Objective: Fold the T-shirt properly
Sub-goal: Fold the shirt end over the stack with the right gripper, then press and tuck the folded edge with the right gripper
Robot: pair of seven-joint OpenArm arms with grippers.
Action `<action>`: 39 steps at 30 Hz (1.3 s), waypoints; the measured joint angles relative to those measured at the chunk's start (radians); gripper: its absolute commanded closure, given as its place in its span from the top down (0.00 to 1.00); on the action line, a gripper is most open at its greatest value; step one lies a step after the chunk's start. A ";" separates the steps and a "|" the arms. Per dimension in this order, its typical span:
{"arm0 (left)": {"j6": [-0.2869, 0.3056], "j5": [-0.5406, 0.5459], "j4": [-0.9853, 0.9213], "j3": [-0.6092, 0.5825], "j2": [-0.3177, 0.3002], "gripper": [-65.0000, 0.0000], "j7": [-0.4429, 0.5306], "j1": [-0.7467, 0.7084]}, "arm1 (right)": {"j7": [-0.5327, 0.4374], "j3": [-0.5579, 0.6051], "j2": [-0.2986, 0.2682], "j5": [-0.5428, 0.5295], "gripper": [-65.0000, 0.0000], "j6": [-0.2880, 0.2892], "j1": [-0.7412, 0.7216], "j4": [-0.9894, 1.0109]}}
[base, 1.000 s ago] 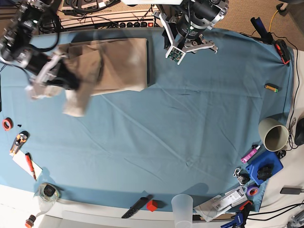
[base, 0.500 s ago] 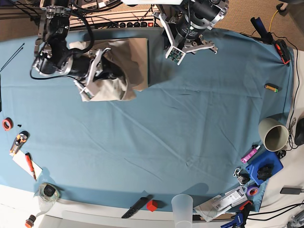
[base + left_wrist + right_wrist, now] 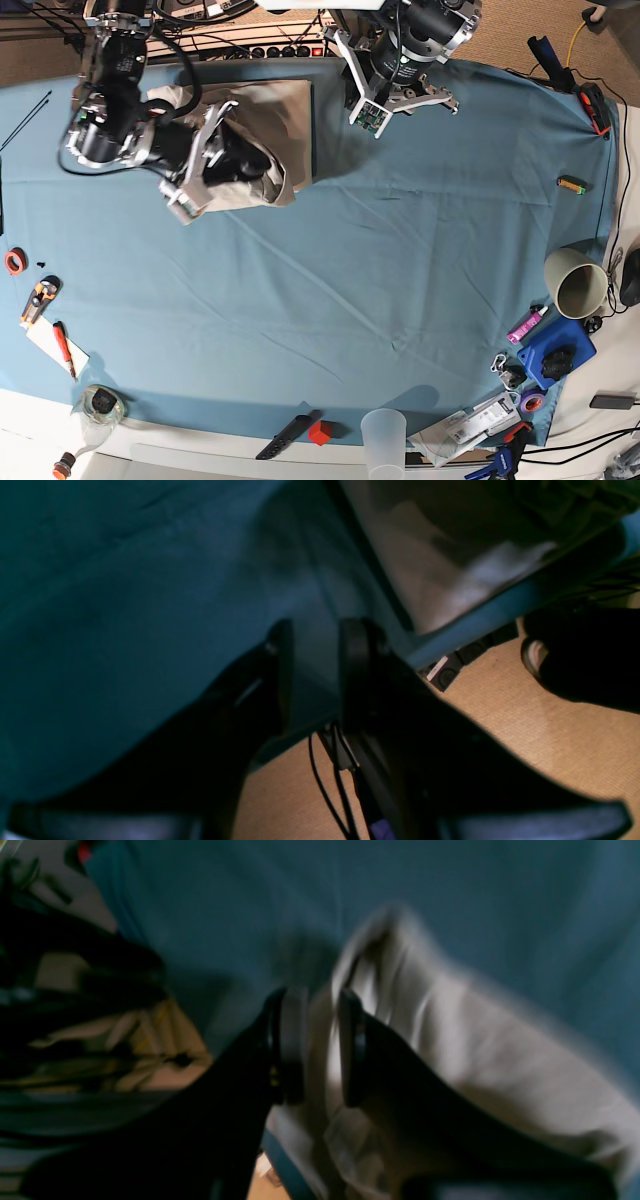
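Blue-teal cloth-covered table (image 3: 380,260): beige cotton T-shirt (image 3: 270,130) bunched at 11 o'clock. Right claw (image 3: 317,1045) straddles a fold, jaws parted; grip can't be confirmed. Left claw (image 3: 312,672) released, empty, at 12 o'clock. Right arm nearer.

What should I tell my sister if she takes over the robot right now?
Right tool: jaws a little apart with a fold of the T-shirt between them; the blur hides whether it grips.
Left tool: open, empty, hovering over the blue cloth at the table's far edge.
T-shirt: bunched at the far side of the cloth, one side turned over onto the middle, edges rumpled.
Done: a first rough fold.
Left: let go, smooth the pile, fold the rest into a neat rectangle.
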State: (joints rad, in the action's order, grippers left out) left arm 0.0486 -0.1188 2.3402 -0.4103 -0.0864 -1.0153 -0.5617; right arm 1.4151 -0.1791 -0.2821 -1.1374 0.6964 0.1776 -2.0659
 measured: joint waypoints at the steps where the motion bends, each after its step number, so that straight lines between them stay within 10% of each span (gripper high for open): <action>1: 0.000 0.000 0.000 0.000 0.000 0.22 0.000 0.000 | -0.001 -0.026 0.000 -0.017 0.18 0.000 0.000 -0.027; 12: 0.000 0.000 0.000 0.000 0.001 0.22 0.004 0.000 | -0.156 -0.370 0.001 0.289 0.00 0.001 -0.011 -0.079; 22: 0.000 0.003 0.000 0.000 0.000 0.22 0.007 0.000 | -0.195 -0.200 0.000 0.431 0.00 0.000 -0.034 0.200; 27: 0.000 0.003 0.000 0.000 0.001 0.22 0.028 0.000 | -0.004 -0.011 0.000 0.387 0.00 -0.001 -0.039 0.198; 39: 0.000 0.003 0.000 0.000 0.000 0.22 0.046 0.000 | -0.005 0.130 -0.037 -0.066 0.00 0.001 0.005 0.132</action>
State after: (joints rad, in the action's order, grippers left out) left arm 0.0486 -0.1162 2.3402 -0.4107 -0.0860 -0.9695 -0.5617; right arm 1.4105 -0.0494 -0.3191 -1.2030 0.6971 0.1825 -1.9335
